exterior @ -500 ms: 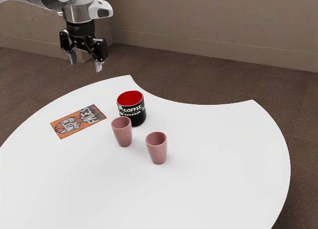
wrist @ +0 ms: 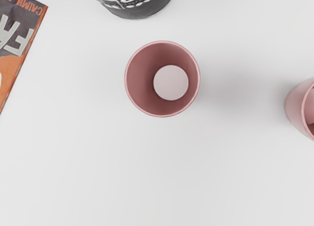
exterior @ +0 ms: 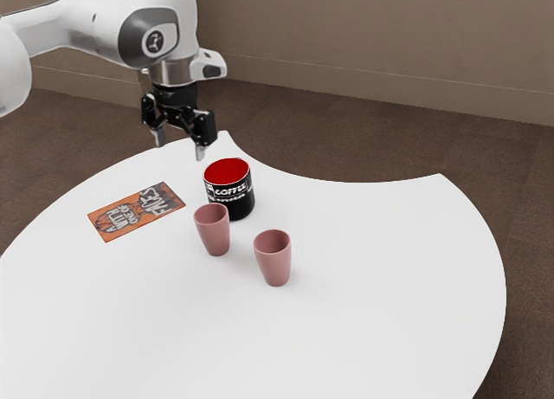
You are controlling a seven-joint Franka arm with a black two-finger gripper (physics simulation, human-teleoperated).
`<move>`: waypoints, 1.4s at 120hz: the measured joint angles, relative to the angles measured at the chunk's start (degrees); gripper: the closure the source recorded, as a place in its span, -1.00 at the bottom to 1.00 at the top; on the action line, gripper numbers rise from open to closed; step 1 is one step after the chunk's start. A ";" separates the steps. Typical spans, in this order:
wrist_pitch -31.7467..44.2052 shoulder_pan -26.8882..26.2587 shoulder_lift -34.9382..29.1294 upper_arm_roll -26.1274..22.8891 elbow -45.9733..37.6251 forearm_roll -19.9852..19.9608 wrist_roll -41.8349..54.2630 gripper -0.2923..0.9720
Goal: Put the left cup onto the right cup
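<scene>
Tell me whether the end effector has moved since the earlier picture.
Yes: the end effector has shifted toward the exterior view's right and lower, nearer the black coffee mug.

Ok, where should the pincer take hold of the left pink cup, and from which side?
I'd come straight down from above and pinch the left cup by its rim wall, inside and out. It stands upright with its mouth open, and the mug crowds its far side.

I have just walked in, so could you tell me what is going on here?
The arm's gripper hangs open above the table, holding nothing. Both pink cups stand upright and apart: the left cup and the right cup. A black mug stands just behind the left cup. Nothing is stacked yet.
</scene>
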 joint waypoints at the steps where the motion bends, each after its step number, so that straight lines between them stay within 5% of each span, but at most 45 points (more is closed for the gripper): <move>1: 0.23 0.01 0.01 0.00 -0.29 0.00 0.00 -0.54; 42: 8.77 0.08 0.41 0.01 -8.48 -0.22 -0.76 -0.54; 168: 24.90 0.25 16.03 0.70 -5.38 1.41 -0.98 -0.54</move>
